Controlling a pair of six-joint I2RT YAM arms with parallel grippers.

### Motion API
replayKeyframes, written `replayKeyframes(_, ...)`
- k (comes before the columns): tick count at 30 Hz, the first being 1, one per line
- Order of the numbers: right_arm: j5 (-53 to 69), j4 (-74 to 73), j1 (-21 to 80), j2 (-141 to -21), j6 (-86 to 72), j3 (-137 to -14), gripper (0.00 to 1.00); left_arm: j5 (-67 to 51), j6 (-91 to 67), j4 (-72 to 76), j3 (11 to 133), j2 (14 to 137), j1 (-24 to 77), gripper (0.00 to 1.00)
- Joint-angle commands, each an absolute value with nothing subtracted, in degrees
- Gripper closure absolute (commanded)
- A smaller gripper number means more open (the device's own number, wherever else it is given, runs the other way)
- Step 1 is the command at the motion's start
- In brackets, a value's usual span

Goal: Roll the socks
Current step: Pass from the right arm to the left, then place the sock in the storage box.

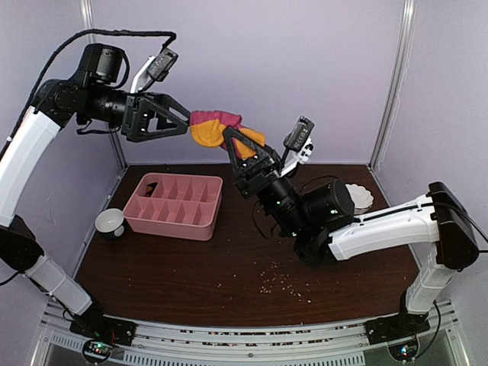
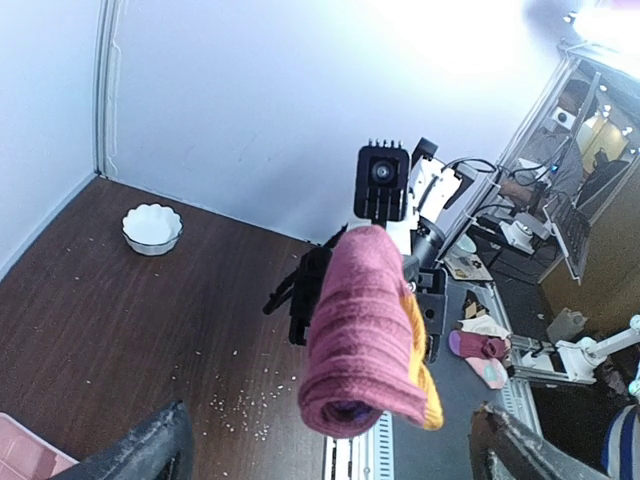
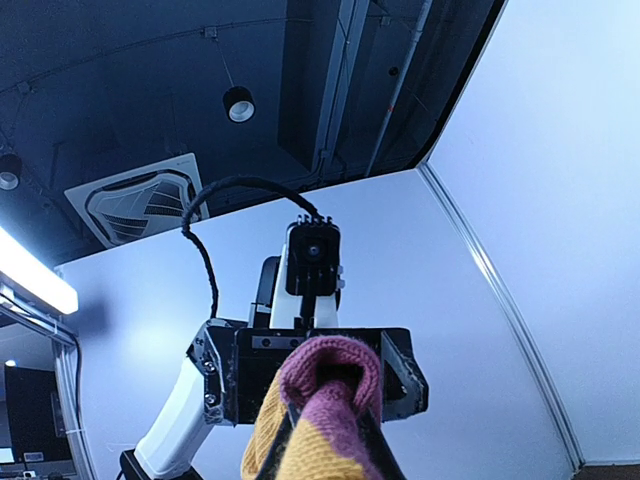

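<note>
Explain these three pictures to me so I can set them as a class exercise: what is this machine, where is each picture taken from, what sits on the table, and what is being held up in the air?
The machine is two robot arms bolted at the table's near edge. The wide picture looks down from above and behind them. The other two come from cameras on the wrists, each facing the other arm.

The right gripper is shut on rolled socks, dark red and orange, held high above the table. The left gripper stands wide open at the bundle's other end, its fingers clear of the fabric.

On the dark table are a pink tray with compartments, a small cup, a white scalloped bowl and scattered crumbs.
</note>
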State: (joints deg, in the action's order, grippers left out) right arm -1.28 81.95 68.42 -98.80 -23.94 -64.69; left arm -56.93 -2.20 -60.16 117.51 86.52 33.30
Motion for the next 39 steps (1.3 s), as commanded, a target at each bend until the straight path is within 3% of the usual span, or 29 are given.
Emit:
replayKeyframes(1,0.13,84.20,68.35,-100.58,-26.29,-67.22,1.00,-62.72,-10.66,-52.01,113.91,87.09,32.75,0.02)
replayKeyframes(7,0.00,82.13,68.29,-101.71,-25.88,-68.25,1.00,-71.20,-17.11,-44.77,109.06,86.63,32.74,0.02)
replayKeyframes(9,-0.50,82.40,68.21,-102.07,-25.95,-68.39,1.00,-73.48,-18.68,-42.36,107.48,86.33,32.69,0.09)
replayKeyframes(10,-0.74,82.86,68.14,-102.40,-26.16,-68.45,1.00,-74.11,-18.79,-41.71,106.70,86.20,32.67,0.17)
replayKeyframes(17,-0.75,81.62,67.79,-103.36,-26.49,-69.63,1.00,-73.46,-17.09,-41.49,103.54,85.42,30.77,1.00)
replayKeyframes(19,-0.82,80.14,67.62,-102.74,-26.06,-69.14,1.00,-71.22,-13.82,-45.15,105.48,85.56,28.88,1.00)
replayKeyframes(20,-1.15,78.40,67.53,-102.04,-25.63,-68.60,0.94,-69.09,-10.59,-48.71,107.24,85.72,27.72,1.00)
replayKeyframes(21,-1.92,76.03,67.39,-101.21,-25.26,-67.97,0.78,-65.97,-5.73,-51.98,109.38,85.96,26.61,1.00)
replayKeyframes(24,-3.72,70.35,66.61,-98.09,-24.55,-63.24,0.59,-48.08,6.44,-63.51,115.92,87.41,24.53,1.00)
replayKeyframes(27,-7.73,65.93,66.28,-93.75,-23.41,-56.91,0.37,-26.67,12.63,-65.88,113.31,87.09,23.22,1.00)
replayKeyframes(29,-10.52,59.81,66.25,-90.41,-22.02,-54.04,0.02,-14.88,14.34,-62.57,106.88,85.06,21.23,1.00)
replayKeyframes(35,-17.02,40.32,66.20,-83.17,-23.83,-51.54,0.00,-2.36,16.76,-57.42,94.15,84.56,12.75,1.00)
replayKeyframes(39,-19.98,26.64,64.66,-79.09,-35.66,-52.77,0.01,-1.03,15.82,-57.69,90.66,87.49,8.02,1.00)
